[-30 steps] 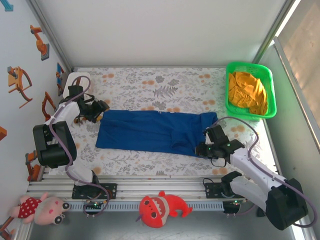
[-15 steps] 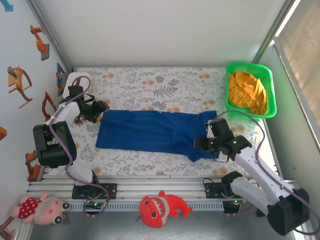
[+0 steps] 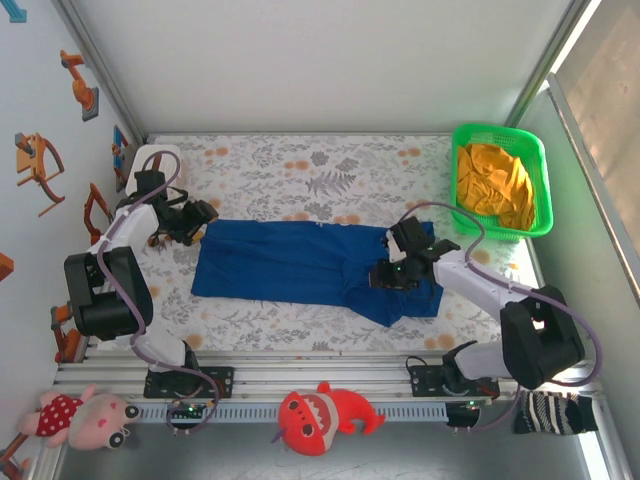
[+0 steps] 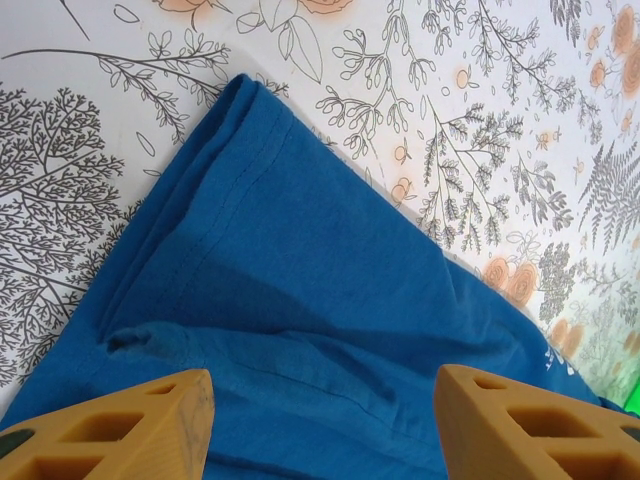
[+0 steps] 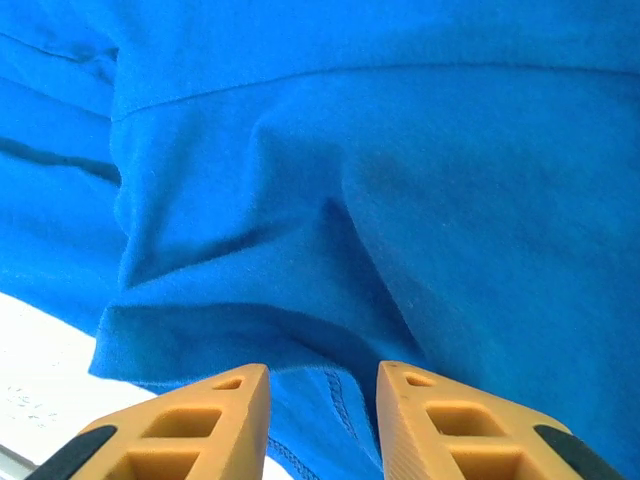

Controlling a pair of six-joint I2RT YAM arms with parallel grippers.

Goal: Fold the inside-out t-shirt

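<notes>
The inside-out t-shirt (image 3: 290, 262), royal blue, lies spread as a long band across the middle of the flowered table (image 3: 300, 165). My left gripper (image 3: 200, 222) hangs open at the shirt's left end; in the left wrist view its jaws (image 4: 322, 400) stand wide apart above a folded edge of the shirt (image 4: 300, 270). My right gripper (image 3: 383, 272) sits over the shirt's right part. In the right wrist view its jaws (image 5: 322, 390) are parted, with a stitched hem of the shirt (image 5: 400, 180) lying between and below them.
A green basket (image 3: 541, 190) at the back right holds an orange-yellow garment (image 3: 492, 180). A red plush (image 3: 322, 412) and a pink doll (image 3: 85, 418) lie beyond the front rail. Walls close the left and back sides.
My right gripper has moved from the shirt's near right corner up and to the left over the cloth, and its jaws have parted. The left arm has stayed still.
</notes>
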